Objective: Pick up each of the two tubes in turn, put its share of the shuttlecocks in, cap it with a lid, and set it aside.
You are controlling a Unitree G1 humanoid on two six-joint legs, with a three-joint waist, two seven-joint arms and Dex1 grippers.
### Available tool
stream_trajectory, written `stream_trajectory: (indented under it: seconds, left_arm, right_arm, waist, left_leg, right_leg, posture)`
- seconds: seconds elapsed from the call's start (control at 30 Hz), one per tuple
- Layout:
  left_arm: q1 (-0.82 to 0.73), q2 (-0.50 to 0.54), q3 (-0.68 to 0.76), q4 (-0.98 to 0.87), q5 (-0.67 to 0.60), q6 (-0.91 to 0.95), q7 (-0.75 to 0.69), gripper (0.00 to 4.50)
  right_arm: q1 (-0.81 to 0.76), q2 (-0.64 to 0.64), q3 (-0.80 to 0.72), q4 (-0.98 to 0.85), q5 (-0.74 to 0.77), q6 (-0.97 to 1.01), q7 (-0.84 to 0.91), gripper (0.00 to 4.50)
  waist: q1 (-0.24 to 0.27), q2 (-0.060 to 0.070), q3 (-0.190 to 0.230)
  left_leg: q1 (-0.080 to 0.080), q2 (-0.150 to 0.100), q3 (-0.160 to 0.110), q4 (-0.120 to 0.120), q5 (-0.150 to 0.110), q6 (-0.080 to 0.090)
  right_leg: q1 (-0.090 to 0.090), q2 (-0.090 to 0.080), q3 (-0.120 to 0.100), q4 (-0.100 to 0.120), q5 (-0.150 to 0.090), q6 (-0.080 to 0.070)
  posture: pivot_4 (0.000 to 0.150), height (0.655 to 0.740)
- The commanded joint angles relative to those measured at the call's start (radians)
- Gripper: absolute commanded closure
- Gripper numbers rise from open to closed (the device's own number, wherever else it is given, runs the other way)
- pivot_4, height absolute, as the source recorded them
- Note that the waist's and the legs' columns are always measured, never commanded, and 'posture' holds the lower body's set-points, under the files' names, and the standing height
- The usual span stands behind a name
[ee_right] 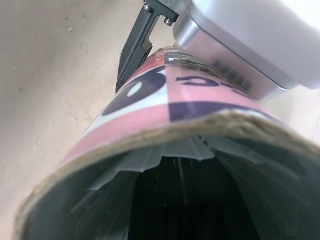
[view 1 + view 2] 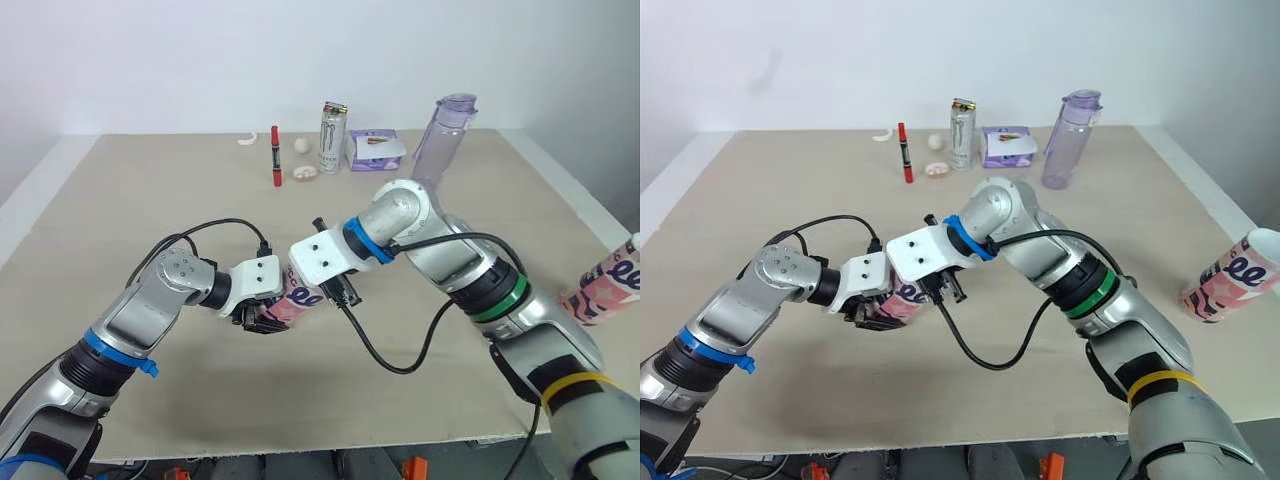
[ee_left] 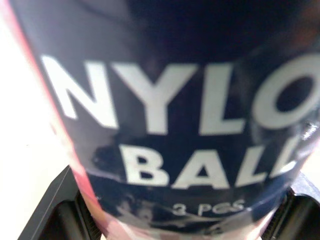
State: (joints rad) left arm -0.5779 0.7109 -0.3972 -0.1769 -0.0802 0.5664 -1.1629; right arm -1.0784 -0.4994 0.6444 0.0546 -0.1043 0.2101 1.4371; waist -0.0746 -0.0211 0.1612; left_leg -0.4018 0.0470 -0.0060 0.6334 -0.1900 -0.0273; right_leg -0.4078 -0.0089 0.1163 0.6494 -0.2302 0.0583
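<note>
Pink tube [image 2: 298, 298] is over the middle of the surface [image 2: 150, 200], second tube [image 2: 605, 285] stands near its right edge; left pincer [image 2: 262, 318] is pinching the first one, right pincer [image 2: 340, 292] at its open end, closed

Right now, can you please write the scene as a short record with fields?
held tube: pink tube, clamped in left gripper
tube mouth: open, uncapped, pale shuttlecock skirt inside
right gripper: at that open mouth
second tube: standing near the table's right edge
far side: can, red marker, purple bottle
</note>
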Motion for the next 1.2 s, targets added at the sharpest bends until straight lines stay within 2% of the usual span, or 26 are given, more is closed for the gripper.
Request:
stream_trajectory:
  seconds: [0.03, 0.17, 0.33, 0.47, 0.63, 0.73, 0.87, 1.03, 1.1, 1.2]
  left_arm:
    - [0.02, -0.008, -0.044, 0.015, 0.041, 0.006, 0.022, 1.15]
    - [0.025, -0.006, -0.042, 0.016, 0.042, 0.005, 0.022, 1.15]
    - [0.031, -0.001, -0.038, 0.012, 0.041, 0.006, 0.021, 1.15]
    - [0.038, 0.003, -0.038, 0.008, 0.041, 0.006, 0.019, 1.15]
    - [0.047, 0.005, -0.037, 0.009, 0.043, -0.011, 0.019, 1.15]
    - [0.052, -0.008, -0.028, 0.016, 0.04, -0.041, 0.029, 1.15]
    - [0.059, -0.106, 0.05, 0.036, -0.034, -0.098, 0.087, 1.15]
    - [0.099, -0.228, 0.107, 0.021, -0.131, -0.178, 0.104, 1.15]
    - [0.129, -0.269, 0.109, 0.021, -0.15, -0.228, 0.108, 1.15]
    - [0.173, -0.324, 0.103, 0.035, -0.171, -0.272, 0.121, 1.15]
  right_arm:
    - [0.025, 0.028, 0.048, 0.035, -0.035, -0.016, 0.019, 4.45]
    - [0.037, 0.024, 0.004, 0.044, -0.01, -0.018, 0.025, 4.45]
    - [0.047, -0.021, -0.173, -0.048, 0.121, 0.092, 0.035, 4.45]
    - [0.064, -0.128, -0.326, -0.161, 0.26, 0.229, 0.059, 4.45]
    - [0.128, -0.269, -0.512, -0.239, 0.423, 0.39, 0.062, 4.45]
    - [0.189, -0.338, -0.586, -0.236, 0.457, 0.421, 0.055, 4.45]
    - [0.387, -0.454, -0.69, -0.264, 0.459, 0.419, 0.032, 4.45]
    - [0.551, -0.525, -0.772, -0.303, 0.461, 0.422, 0.006, 4.45]
    - [0.608, -0.548, -0.807, -0.32, 0.475, 0.424, -0.014, 4.45]
    - [0.681, -0.582, -0.84, -0.321, 0.467, 0.406, -0.013, 4.45]
  waist:
    - [-0.001, 0.001, -0.002]
    - [-0.002, 0.0, -0.005]
    - [0.001, -0.001, -0.005]
    - [0.01, -0.001, -0.005]
    - [0.022, -0.002, -0.005]
    - [0.026, -0.002, -0.004]
    - [0.029, -0.002, -0.004]
    - [0.044, -0.004, -0.002]
    - [0.043, -0.003, -0.002]
    - [0.043, -0.004, -0.002]
  left_leg:
    - [0.001, 0.0, 0.0, 0.0, 0.0, 0.0]
    - [0.001, 0.0, 0.0, 0.0, 0.0, 0.0]
    - [0.001, 0.0, 0.0, 0.0, 0.0, 0.0]
    - [-0.008, -0.001, 0.0, -0.001, -0.001, -0.001]
    - [-0.008, -0.001, 0.0, -0.001, -0.003, -0.004]
    - [-0.007, -0.001, 0.0, -0.003, -0.003, -0.004]
    - [-0.007, -0.002, 0.0, -0.004, -0.003, -0.004]
    - [-0.008, -0.004, 0.001, -0.002, -0.003, -0.004]
    - [-0.025, -0.009, 0.005, 0.002, -0.003, -0.004]
    - [-0.029, -0.01, 0.004, 0.002, -0.004, -0.004]
  right_leg:
    - [0.0, 0.0, 0.0, 0.0, 0.0, 0.0]
    - [0.0, 0.0, 0.0, 0.0, 0.0, 0.0]
    - [0.0, 0.0, 0.0, 0.0, 0.0, -0.001]
    - [-0.002, -0.002, 0.0, 0.0, -0.001, 0.001]
    - [-0.002, -0.002, -0.001, -0.001, -0.004, 0.001]
    - [-0.002, -0.002, -0.001, -0.001, -0.006, 0.0]
    - [-0.002, -0.003, -0.001, -0.001, -0.006, 0.0]
    - [-0.002, -0.009, -0.004, -0.003, -0.009, 0.004]
    - [-0.011, -0.015, -0.003, -0.003, -0.007, 0.01]
    - [-0.015, -0.015, -0.003, -0.003, -0.006, 0.013]
  posture:
    - [0.15, 0.74]
    - [0.15, 0.74]
    - [0.15, 0.74]
    - [0.15, 0.74]
    - [0.15, 0.74]
    - [0.15, 0.74]
    - [0.15, 0.74]
    - [0.15, 0.74]
    - [0.15, 0.74]
    - [0.15, 0.74]
